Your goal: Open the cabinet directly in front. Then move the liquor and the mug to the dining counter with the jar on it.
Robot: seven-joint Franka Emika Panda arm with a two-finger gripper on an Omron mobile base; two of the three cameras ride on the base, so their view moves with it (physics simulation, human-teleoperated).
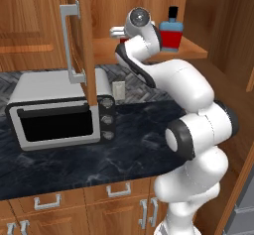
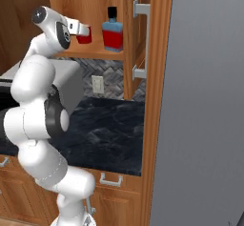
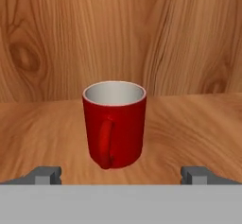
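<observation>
Cabinet (image 1: 84, 35) doors stand open; I have the gripper (image 3: 121, 173) on the inner shelf (image 3: 189, 124), fingers spread wide and holding nothing; the fingertips (image 3: 45, 175) flank the view's lower edge with bare shelf between them.

Red mug (image 3: 115, 124) sits dead ahead of the hand, upright, centred between the two tips but beyond them, not yet inside the jaws; its handle points straight back at the palm. Liquor bottle (image 2: 113, 33) stands on the same shelf, just beside the mug, off to the hand's right in the right base view; the two look apart, though I cannot tell by how much.

Step in hand, as I judge it: approach for the mug grasp. To do it well I would advance straight along the shelf, keeping level; let the handle pass between the fingers; close on the body below the rim; keep the right finger away from the bottle; lift slightly before withdrawing past the door edges.
</observation>
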